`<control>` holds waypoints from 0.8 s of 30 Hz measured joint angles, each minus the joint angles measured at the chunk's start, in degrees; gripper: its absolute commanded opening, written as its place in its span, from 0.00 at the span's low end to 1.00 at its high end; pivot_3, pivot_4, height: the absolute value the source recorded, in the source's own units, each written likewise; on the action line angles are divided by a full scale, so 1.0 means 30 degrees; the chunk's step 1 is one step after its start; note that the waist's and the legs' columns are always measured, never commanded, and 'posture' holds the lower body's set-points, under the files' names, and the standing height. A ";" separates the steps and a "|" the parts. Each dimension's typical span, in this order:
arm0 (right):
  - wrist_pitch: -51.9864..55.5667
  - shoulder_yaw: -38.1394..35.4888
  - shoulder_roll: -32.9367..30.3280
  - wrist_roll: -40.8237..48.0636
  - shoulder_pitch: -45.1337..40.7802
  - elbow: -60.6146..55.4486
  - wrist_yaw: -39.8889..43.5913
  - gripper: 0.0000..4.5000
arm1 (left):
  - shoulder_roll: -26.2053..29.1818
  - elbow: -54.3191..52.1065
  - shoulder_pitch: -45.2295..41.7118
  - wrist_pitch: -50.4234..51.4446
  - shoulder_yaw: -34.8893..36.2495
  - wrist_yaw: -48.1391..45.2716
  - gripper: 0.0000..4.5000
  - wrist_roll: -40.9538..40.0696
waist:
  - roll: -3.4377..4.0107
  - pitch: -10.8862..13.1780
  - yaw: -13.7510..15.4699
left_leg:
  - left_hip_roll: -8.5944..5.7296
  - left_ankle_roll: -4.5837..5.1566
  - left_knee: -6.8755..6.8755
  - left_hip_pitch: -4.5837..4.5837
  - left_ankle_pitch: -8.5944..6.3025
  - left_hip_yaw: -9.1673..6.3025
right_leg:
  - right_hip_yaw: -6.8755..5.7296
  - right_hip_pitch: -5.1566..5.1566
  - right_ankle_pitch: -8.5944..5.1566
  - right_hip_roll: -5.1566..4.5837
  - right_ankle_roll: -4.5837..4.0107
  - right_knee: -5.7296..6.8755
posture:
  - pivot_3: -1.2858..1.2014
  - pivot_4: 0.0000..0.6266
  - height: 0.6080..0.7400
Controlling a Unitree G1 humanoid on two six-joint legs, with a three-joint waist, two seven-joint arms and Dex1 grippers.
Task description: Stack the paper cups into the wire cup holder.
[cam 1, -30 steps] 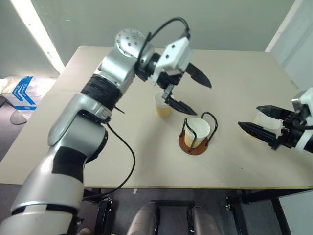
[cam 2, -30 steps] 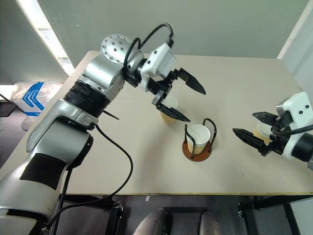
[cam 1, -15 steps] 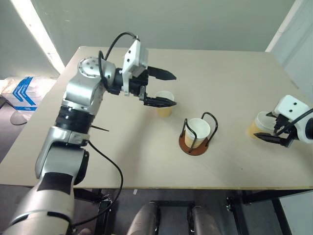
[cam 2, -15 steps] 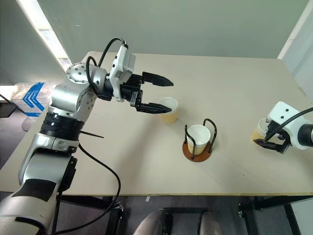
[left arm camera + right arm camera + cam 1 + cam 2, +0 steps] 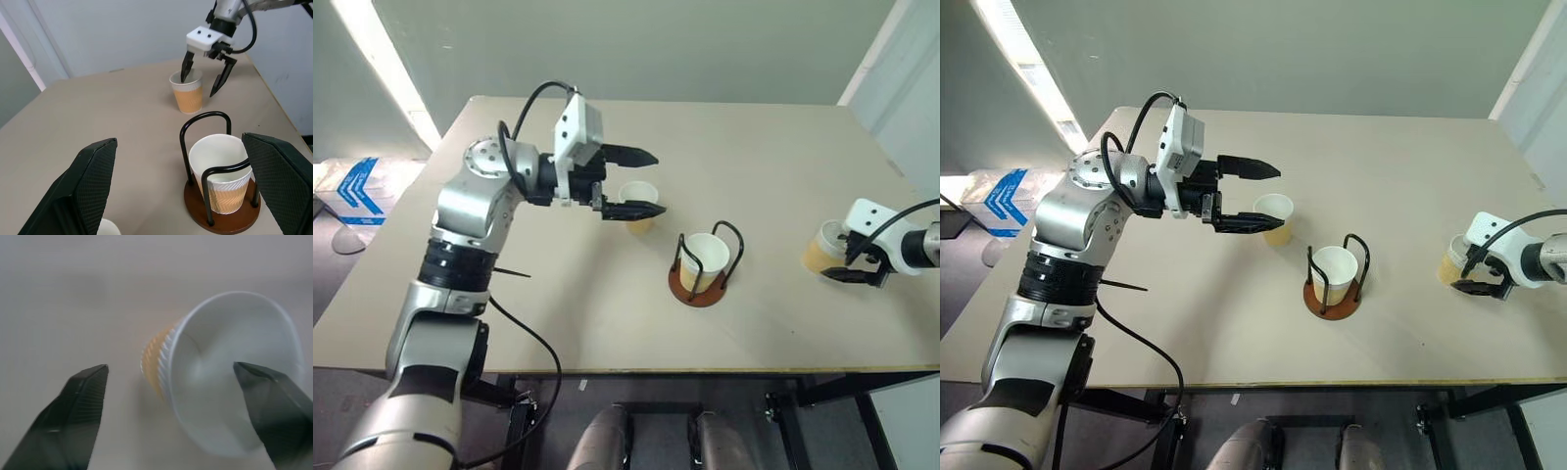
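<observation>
— Hands' state? Cup count?
— Left hand [image 5: 641, 182] is held wide open, w/ one cup [image 5: 638, 201] just beside its fingertips. Right hand [image 5: 206, 73] is spread, one finger inside a 2nd cup [image 5: 188, 91]. 3 paper cups are seen; 3rd cup [image 5: 706, 260] is seated in the wire cup holder [image 5: 701, 285], mid-desk [image 5: 607, 294]. No writing is legible.

Paper cups: white inside and at rim, pale yellow-tan ribbed outside; one in wire cup holder [image 5: 703, 266], one left of holder [image 5: 639, 201], one right of holder [image 5: 822, 247].
Holder: reddish-brown base disc, black wire loops.
Table [image 5: 607, 294]: plain beige.
Left gripper [image 5: 644, 182], right gripper [image 5: 203, 82]: black fingers, white housings.
</observation>
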 measured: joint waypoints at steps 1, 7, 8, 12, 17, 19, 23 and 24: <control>-0.0102 0.0000 0.0204 -0.0193 -0.0140 0.0145 0.0110 0.68 | 0.0001 -0.0016 0.0067 0.0000 0.0049 -0.0002 1.00 0.0053 | 0.0000 0.0000 -0.0004 | 0.0001 -0.0005 -0.0003 0.0004 0.0003 -0.0001 | -0.0001 0.0000 0.0001 0.0001 -0.0008 0.0002 | 0.52 0.24 1.00; -0.0492 -0.0002 0.0621 -0.1032 -0.0514 0.0555 0.0415 0.18 | 0.0074 -0.0016 0.0257 0.0312 0.0179 -0.0381 1.00 0.0083 | 0.0001 0.0001 0.0004 | -0.0001 -0.0018 -0.0013 -0.0004 0.0006 -0.0017 | -0.0010 0.0000 -0.0010 0.0000 -0.0034 -0.0004 | 0.52 0.24 1.00; -0.0519 -0.0002 0.0712 -0.1150 -0.0530 0.0557 0.0463 0.11 | 0.0176 -0.0023 0.0295 0.0429 0.0200 -0.0633 1.00 -0.0012 | 0.0001 0.0001 -0.0001 | -0.0001 -0.0020 -0.0017 -0.0004 0.0004 -0.0017 | -0.0010 -0.0003 -0.0012 0.0000 -0.0037 -0.0004 | 0.52 0.24 1.00; -0.0460 -0.0134 0.0767 -0.1257 -0.0528 0.0411 0.0790 0.01 | 0.0952 -0.0155 0.0997 0.0809 0.0616 -0.1983 1.00 -0.0655 | 0.0004 0.0002 -0.0029 | 0.0000 -0.0047 -0.0076 -0.0004 0.0011 -0.0021 | -0.0015 -0.0028 -0.0016 0.0002 -0.0045 -0.0007 | 0.52 0.24 1.00; 0.0902 -0.1501 0.0040 -0.0057 -0.0527 -0.2570 0.2157 0.01 | 0.2095 -0.0497 0.1632 0.0950 0.1131 -0.2645 1.00 -0.0764 | 0.0019 0.0010 -0.0023 | -0.0005 -0.0073 -0.0142 -0.0018 0.0024 -0.0021 | -0.0019 -0.0060 -0.0111 0.0002 -0.0204 -0.0014 | 0.52 0.24 1.00; 0.1698 -0.2280 -0.0690 0.0689 -0.0704 -0.4293 0.2879 0.01 | 0.2371 -0.0738 0.2039 0.1200 0.1320 -0.2666 1.00 -0.0825 | 0.0019 0.0010 -0.0011 | -0.0007 -0.0085 -0.0179 -0.0019 0.0031 -0.0026 | -0.0023 -0.0065 -0.0126 0.0001 -0.0229 -0.0027 | 0.52 0.24 1.00; 0.3674 -0.3328 -0.1440 0.3086 -0.2258 -0.8622 0.4504 0.01 | 0.2447 -0.1180 0.2459 0.1631 0.1558 -0.2589 1.00 -0.1026 | 0.0010 0.0013 -0.0051 | -0.0005 -0.0124 -0.0260 -0.0010 0.0056 -0.0026 | -0.0026 -0.0087 -0.0154 0.0008 -0.0274 -0.0045 | 0.52 0.24 1.00; 0.4292 -0.3327 -0.1406 0.3785 -0.2999 -0.9890 0.4811 0.01 | 0.2456 -0.1451 0.2501 0.1712 0.1622 -0.2584 1.00 -0.1094 | 0.0011 0.0013 -0.0077 | -0.0004 -0.0130 -0.0275 -0.0009 0.0062 -0.0024 | -0.0024 -0.0100 -0.0164 0.0010 -0.0289 -0.0040 | 0.52 0.24 1.00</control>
